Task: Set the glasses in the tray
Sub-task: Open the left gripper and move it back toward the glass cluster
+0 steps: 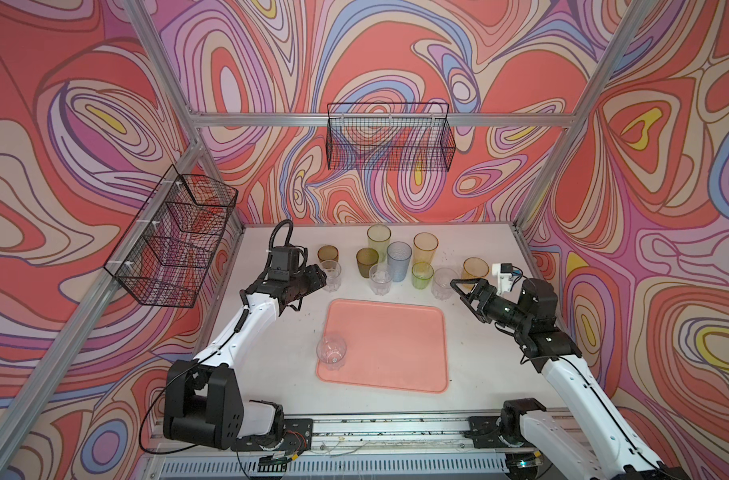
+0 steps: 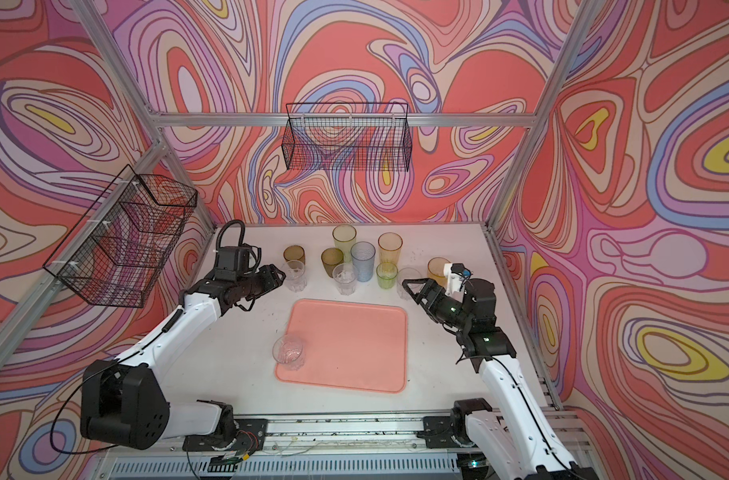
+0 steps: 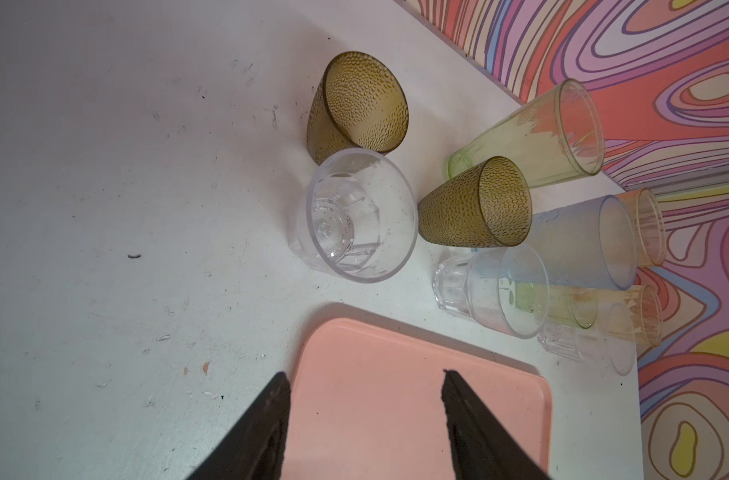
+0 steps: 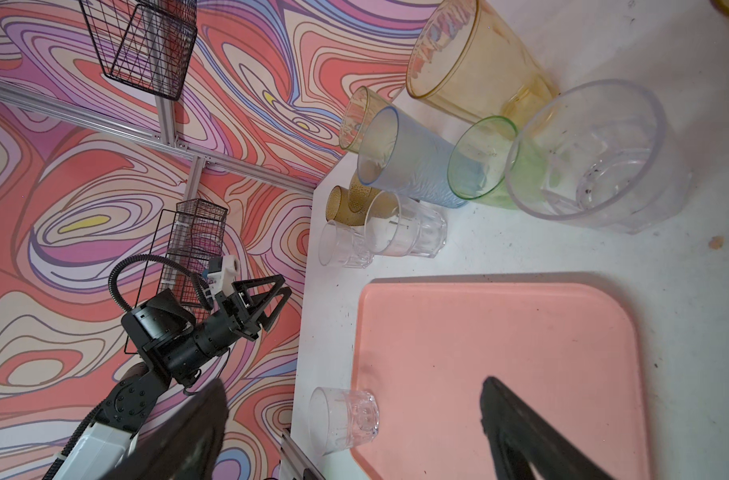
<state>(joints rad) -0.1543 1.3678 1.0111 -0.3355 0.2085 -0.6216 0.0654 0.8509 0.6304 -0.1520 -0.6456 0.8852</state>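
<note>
Standing upright, clear glass (image 3: 356,216) lies just beyond left tool (image 3: 366,374).

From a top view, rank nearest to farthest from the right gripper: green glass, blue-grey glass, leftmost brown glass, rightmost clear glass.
From the right gripper:
1. rightmost clear glass, beside its tips.
2. green glass, next to the left.
3. blue-grey glass, mid-row.
4. leftmost brown glass, far left end.

Matt plastic tray (image 1: 396,340), frosted blue-grey tumbler (image 1: 398,262) (textured)
</note>
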